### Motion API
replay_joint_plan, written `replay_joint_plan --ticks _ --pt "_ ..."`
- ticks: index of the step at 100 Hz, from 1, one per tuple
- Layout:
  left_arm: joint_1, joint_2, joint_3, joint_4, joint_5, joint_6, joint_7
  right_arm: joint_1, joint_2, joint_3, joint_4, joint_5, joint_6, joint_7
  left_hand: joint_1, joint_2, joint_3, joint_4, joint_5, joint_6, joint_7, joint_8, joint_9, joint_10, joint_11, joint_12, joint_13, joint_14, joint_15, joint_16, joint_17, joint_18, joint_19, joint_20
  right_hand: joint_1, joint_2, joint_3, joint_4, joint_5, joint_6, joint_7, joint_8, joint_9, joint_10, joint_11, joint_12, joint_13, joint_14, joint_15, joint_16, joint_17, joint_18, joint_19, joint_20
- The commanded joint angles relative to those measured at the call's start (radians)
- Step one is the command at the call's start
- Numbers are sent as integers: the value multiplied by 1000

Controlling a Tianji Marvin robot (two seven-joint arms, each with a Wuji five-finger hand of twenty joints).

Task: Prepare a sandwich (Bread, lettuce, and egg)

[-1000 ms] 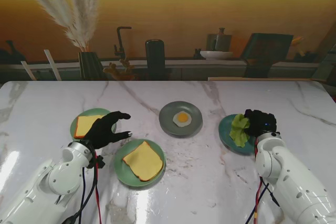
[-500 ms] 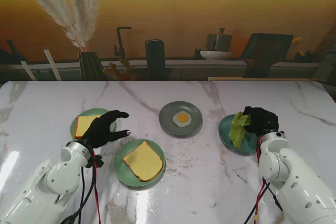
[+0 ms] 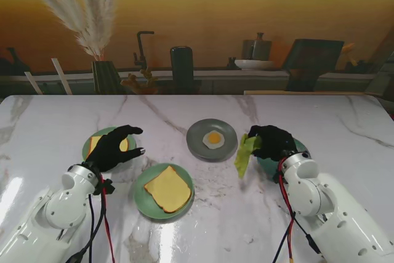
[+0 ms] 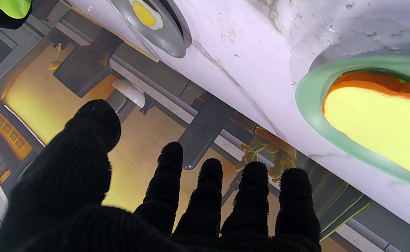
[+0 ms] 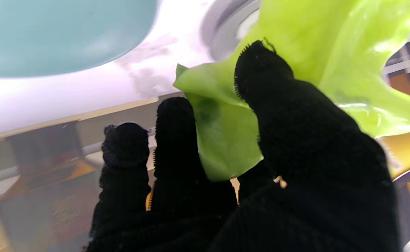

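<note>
1. Nearest to me on the marble table (image 3: 209, 214), a green plate (image 3: 143, 204) carries a slice of bread (image 3: 167, 189), lying flat and untouched, with nothing on top of it.

2. A little farther and to the left, the left hand (image 3: 116, 148) hovers over a second green plate (image 3: 91, 141) that holds another bread slice (image 3: 97, 146). Its fingers (image 4: 171, 168) are spread and apart, pointing level over the table, and it holds nothing (the wrist view shows open air between every fingertip).

3. On the right, the right hand (image 3: 271, 141) is closed around a lettuce leaf (image 3: 246, 154), thumb against the fingers with the leaf pinched between them. The leaf hangs down, clear of the table, between the grey plate and the teal plate (image 3: 300, 148). In the right wrist view the lettuce (image 5: 296, 52) drapes past the thumb, and the bare teal plate (image 5: 50, 35) shows beyond the fingers.

4. Farther still, in the middle of the table, a grey plate (image 3: 198, 141) holds the fried egg (image 3: 213, 139), yolk up, just beside the hanging leaf on its left.

5. At the far edge, beyond the table, stand pampas grass (image 3: 86, 16) in a dark vase, a dark cylinder (image 3: 181, 69) and a white bowl (image 3: 253, 64).
</note>
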Motion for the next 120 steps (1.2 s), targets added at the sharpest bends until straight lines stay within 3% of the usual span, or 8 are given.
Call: replay_joint_plan --ticks 1,12,43,90,120 --pt "6 -2 -11 -10 4 -1 8 4 -21 -33 -30 -13 -23 28 9 28 4 -52 10 -23 -7 0 11 2 -1 2 22 -18 1 5 -17 13 9 9 42 4 77 18 51 -48 67 19 52 -20 8 22 29 -29 -12 -15 12 8 7 16" --pt "11 -2 -23 -13 13 -5 13 20 -20 -84 -58 58 -17 90 11 26 2 -52 11 -21 -8 0 12 3 -3 2 21 -17 0 5 -17 14 8 10 38 -15 93 21 66 -60 61 18 57 -27 0 24 27 -27 -18 -16 4 1 -5 12" --pt "25 -1 -52 -21 43 -10 25 153 -14 -259 -23 124 -54 179 14 26 -5 -52 17 -19 -13 -1 19 7 -5 2 22 -13 -1 5 -17 14 12 14 23 -20 112 24 68 -83 56 21 56 -47 -13 29 14 -33 -35 -15 -8 -13 -26 7" --pt "37 0 -79 -21 49 -8 25 427 -53 -597 180 287 -79 214 18 25 -14 -52 24 -17 -25 -4 25 9 -9 2 23 -9 -4 5 -18 16 14 16 13 -15 125 28 57 -102 61 30 39 -62 -23 36 -9 -34 -54 -13 -30 -21 -48 3" --pt "42 -1 -84 -24 51 -9 28 526 -83 -721 253 325 -119 210 20 24 -16 -50 27 -16 -27 -2 27 10 -10 2 22 -9 -5 5 -18 16 14 16 8 -12 128 29 51 -113 63 32 31 -70 -27 35 -18 -36 -66 -14 -40 -25 -59 -1"
